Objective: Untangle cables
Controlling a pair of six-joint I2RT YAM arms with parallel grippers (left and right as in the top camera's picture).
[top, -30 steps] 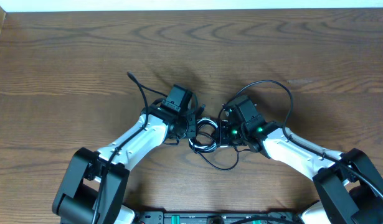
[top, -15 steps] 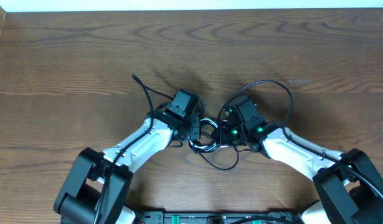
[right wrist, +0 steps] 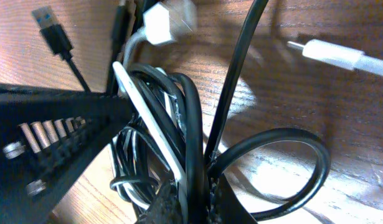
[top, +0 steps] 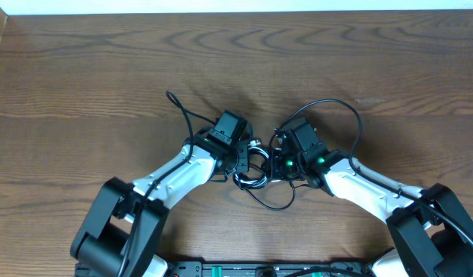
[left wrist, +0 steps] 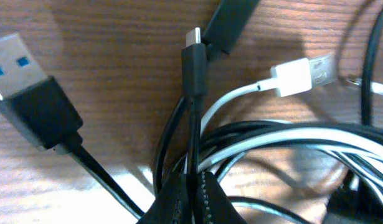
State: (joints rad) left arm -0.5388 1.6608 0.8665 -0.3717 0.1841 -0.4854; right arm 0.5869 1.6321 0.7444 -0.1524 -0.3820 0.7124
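Cables (top: 255,171) sit in one knotted bundle at the middle of the wooden table (top: 82,69), between the left arm (top: 174,173) and the right arm (top: 359,181). From overhead the wrists cover both sets of fingertips. That view alone shows one black loop trailing toward the robot's base and another arcing out past the right wrist. The left wrist camera shows the left gripper (left wrist: 190,183) pinched tight on thin black cords at the bundle's edge. Beyond it, a black plug with a blue tongue (left wrist: 29,87), a slim black plug (left wrist: 194,59) and a white plug (left wrist: 300,74) lie on the wood. The right wrist camera shows the right gripper (right wrist: 186,202) clamped on a sheaf of black cords with one white cord among them, and a fat black loop bulges out beside the fingers. This view also catches a second, slimmer white plug (right wrist: 331,55), which lies apart from the bundle on bare wood.
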